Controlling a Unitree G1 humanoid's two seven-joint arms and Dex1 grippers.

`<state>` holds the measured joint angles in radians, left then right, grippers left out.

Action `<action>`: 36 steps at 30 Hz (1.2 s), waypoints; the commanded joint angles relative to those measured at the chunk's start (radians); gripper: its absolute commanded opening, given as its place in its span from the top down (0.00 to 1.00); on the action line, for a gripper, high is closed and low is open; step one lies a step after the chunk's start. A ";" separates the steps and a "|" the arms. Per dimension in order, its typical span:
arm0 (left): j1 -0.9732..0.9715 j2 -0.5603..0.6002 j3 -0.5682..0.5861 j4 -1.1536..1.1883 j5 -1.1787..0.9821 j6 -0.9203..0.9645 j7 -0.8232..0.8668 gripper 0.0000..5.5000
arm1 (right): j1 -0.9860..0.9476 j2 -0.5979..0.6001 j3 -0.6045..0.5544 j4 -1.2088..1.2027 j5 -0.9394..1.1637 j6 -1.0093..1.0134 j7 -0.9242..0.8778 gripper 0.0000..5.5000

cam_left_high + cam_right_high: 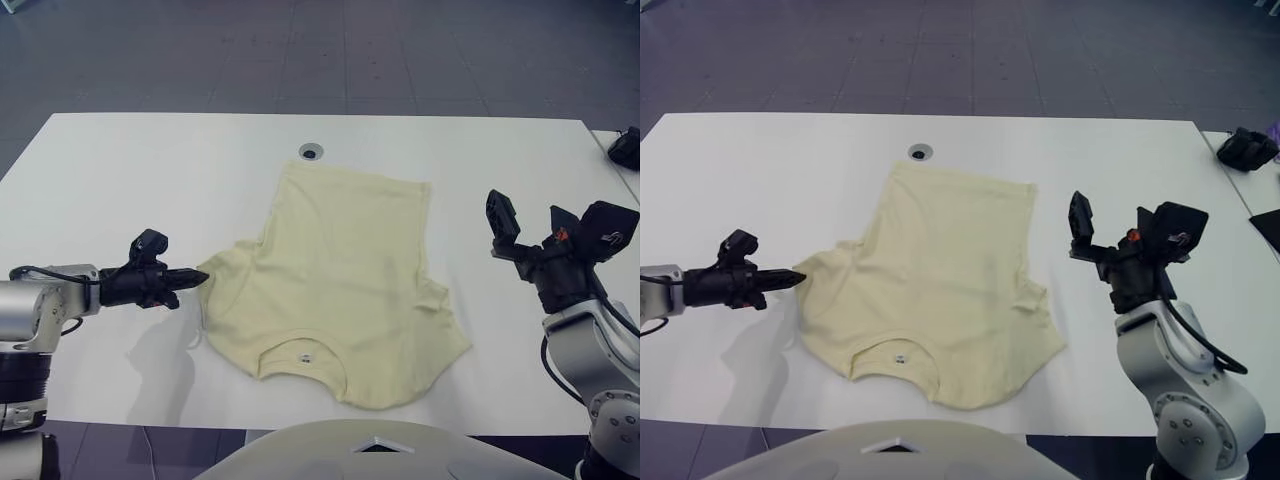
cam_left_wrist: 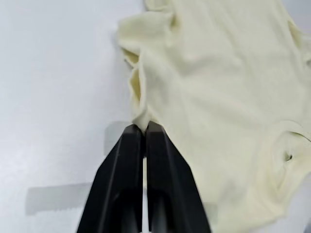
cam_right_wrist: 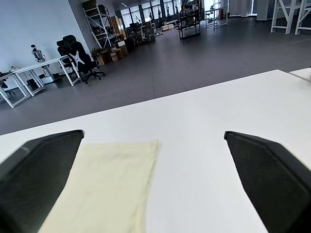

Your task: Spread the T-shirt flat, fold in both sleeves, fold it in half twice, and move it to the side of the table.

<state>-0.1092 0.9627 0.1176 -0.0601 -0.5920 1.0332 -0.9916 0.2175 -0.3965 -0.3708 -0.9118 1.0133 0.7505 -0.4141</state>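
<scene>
White table [image 1: 120, 160] | left gripper [image 1: 202, 276] pinching T-shirt [image 1: 340, 270] edge | right gripper [image 1: 530, 226] spread wide, holding nothing

No legible text, T-shirt [image 1: 340, 270] neck tag [image 1: 305, 357] unreadable

Your two head views look forward and down on the table [image 1: 120, 160], and both take in the whole T-shirt [image 1: 340, 270]. Your left wrist view sits close over the left gripper [image 2: 144, 127] at the T-shirt's edge. Your right wrist view looks low across the tabletop, past the right gripper [image 3: 153, 133], toward the room [image 3: 146, 48].
</scene>
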 commanded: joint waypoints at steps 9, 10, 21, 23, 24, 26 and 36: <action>-0.120 0.025 -0.117 -0.208 -0.062 0.040 -0.093 1.00 | 0.004 0.034 0.048 -0.012 -0.037 -0.021 -0.014 0.02; -0.127 0.006 -0.140 -0.214 -0.060 0.041 -0.086 1.00 | 0.000 0.036 0.051 -0.009 -0.040 -0.021 -0.014 0.02; -0.143 -0.124 -0.284 -0.231 -0.016 0.059 0.033 0.95 | -0.045 0.026 0.069 0.018 -0.042 -0.011 0.001 0.02; -0.125 -0.123 -0.296 -0.269 -0.031 0.068 0.032 0.89 | -0.042 0.024 0.068 0.017 -0.036 -0.006 0.000 0.02; -0.111 -0.123 -0.292 -0.290 -0.044 0.076 0.036 0.86 | -0.043 0.021 0.065 0.021 -0.031 -0.003 0.001 0.02; -0.101 -0.131 -0.286 -0.311 -0.056 0.093 0.051 0.80 | -0.041 0.016 0.058 0.026 -0.028 0.007 -0.003 0.02; -0.087 -0.246 -0.037 -0.315 -0.129 0.171 0.253 0.49 | 0.168 -0.040 -0.019 -0.017 0.072 0.114 -0.024 0.02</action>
<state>-0.2000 0.7646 -0.0227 -0.3892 -0.7152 1.1914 -0.8287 0.3235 -0.4118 -0.3668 -0.8985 1.0352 0.8300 -0.4349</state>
